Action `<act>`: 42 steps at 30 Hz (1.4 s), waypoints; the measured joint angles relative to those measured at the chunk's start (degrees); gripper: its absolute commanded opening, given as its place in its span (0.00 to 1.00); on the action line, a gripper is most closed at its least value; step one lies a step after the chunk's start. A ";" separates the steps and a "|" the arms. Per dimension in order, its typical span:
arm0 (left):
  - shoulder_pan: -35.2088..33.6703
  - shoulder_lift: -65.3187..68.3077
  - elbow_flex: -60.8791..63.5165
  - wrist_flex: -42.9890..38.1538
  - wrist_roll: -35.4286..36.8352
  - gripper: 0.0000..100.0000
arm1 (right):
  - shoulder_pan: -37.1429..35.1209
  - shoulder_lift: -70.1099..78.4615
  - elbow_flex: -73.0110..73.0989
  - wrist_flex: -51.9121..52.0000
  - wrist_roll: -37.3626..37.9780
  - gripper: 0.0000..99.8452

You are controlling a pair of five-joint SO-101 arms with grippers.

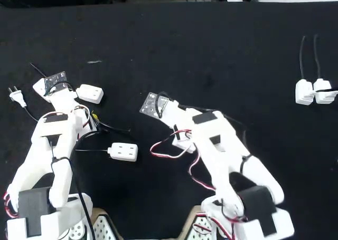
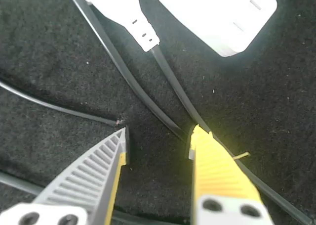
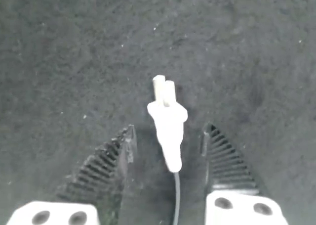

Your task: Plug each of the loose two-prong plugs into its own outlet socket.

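Two tools are in view over the black felt-covered counter. The left tool, with one grey ribbed finger and one yellow finger, stands open above bare felt crossed by thin black cords; nothing lies between its jaws. A white rectangular outlet socket lies in the upper right of the left wrist view, just beside a white moulded cable end. The right tool is likewise open, its jaws on either side of a white two-prong plug lying flat on the felt, with a gap at each side. In the high view, a second loose two-prong plug lies at the left edge, a second white outlet socket lies left of centre in the lower half, and two white plug bodies on black cords sit at the right edge.
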 measured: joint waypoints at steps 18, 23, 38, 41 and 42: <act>0.00 0.00 0.00 0.00 0.00 0.21 | 7.03 -6.33 0.35 -1.32 -3.52 0.01; 0.00 0.00 0.00 0.00 0.00 0.21 | 2.99 -20.92 6.24 6.42 -4.31 0.01; 0.00 0.00 0.00 0.00 0.00 0.21 | -8.88 -51.25 24.00 7.65 -13.10 0.01; 0.00 0.00 0.00 0.00 0.00 0.21 | -8.88 -48.09 24.35 7.56 -13.10 0.01; 0.00 0.00 0.00 0.00 0.00 0.21 | -8.88 -46.07 24.35 7.56 -13.10 0.02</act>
